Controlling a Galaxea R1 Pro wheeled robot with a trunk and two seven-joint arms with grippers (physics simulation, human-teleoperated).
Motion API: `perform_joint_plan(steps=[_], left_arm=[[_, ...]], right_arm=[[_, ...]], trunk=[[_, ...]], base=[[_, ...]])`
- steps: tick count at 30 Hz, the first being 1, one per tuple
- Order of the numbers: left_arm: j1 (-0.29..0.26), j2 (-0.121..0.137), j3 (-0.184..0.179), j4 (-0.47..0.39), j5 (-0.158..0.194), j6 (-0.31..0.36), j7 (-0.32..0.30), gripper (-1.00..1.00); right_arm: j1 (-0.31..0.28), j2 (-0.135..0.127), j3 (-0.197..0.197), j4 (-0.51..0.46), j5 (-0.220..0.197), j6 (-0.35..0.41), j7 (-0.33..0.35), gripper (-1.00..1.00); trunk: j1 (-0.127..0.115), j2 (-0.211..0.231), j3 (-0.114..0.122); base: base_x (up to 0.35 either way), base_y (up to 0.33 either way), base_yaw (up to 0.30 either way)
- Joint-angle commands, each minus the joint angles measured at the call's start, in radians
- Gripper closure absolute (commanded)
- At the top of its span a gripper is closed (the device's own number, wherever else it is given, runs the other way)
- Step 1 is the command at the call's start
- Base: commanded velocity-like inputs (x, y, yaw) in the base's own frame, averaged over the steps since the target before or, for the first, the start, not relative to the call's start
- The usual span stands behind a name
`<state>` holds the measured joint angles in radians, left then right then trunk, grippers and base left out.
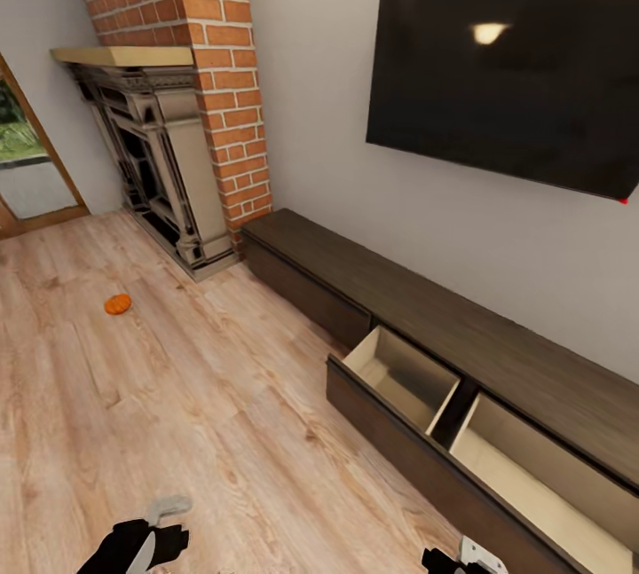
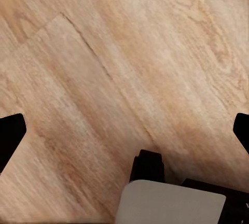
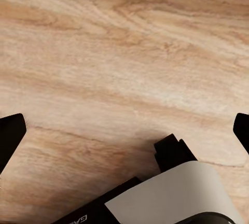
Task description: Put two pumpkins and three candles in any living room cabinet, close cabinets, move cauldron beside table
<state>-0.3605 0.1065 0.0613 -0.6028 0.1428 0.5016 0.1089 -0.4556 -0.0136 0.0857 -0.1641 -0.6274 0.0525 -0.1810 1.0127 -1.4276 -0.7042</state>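
Head view shows my two arms tucked low at the near edge, both cut off there, with the left gripper (image 1: 153, 528) and right gripper (image 1: 466, 556) over the pale wood-plank floor (image 1: 177, 414). Wrist views show each pair of fingertips spread wide, holding nothing. One small ribbed orange pumpkin (image 1: 117, 303) lies far left near the ornate grey-black fireplace surround (image 1: 160, 157); the long dark-brown wooden cabinet (image 1: 461, 334) stands right, drawer pulled out.

pumpkin (image 1: 117, 303) on floor (image 1: 195, 414) | cabinet (image 1: 426, 308) drawer (image 1: 444, 405) pulled out | fireplace (image 1: 155, 157) beyond
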Motion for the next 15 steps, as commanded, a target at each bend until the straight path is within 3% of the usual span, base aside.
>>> perform_joint_plan(steps=[1,9,15], left_arm=[[0.000,0.000,0.000,0.000,0.000,0.000,0.000,-1.00],[0.000,0.002,0.000,0.000,0.001,0.000,0.000,-1.00],[0.000,0.003,0.000,0.000,0.001,-0.001,0.000,-1.00]], right_arm=[[0.000,0.000,0.000,0.000,0.000,0.000,0.000,-1.00],[0.000,0.001,0.000,0.000,0.000,-0.002,0.000,-1.00],[0.000,0.001,0.001,0.000,0.000,-0.002,0.000,-1.00]], trunk=[[0.000,0.000,0.000],[0.000,0.000,0.000],[0.000,0.000,0.000]], base=[[0.000,0.000,0.291],[0.014,0.007,0.291],[0.153,0.133,0.291]])
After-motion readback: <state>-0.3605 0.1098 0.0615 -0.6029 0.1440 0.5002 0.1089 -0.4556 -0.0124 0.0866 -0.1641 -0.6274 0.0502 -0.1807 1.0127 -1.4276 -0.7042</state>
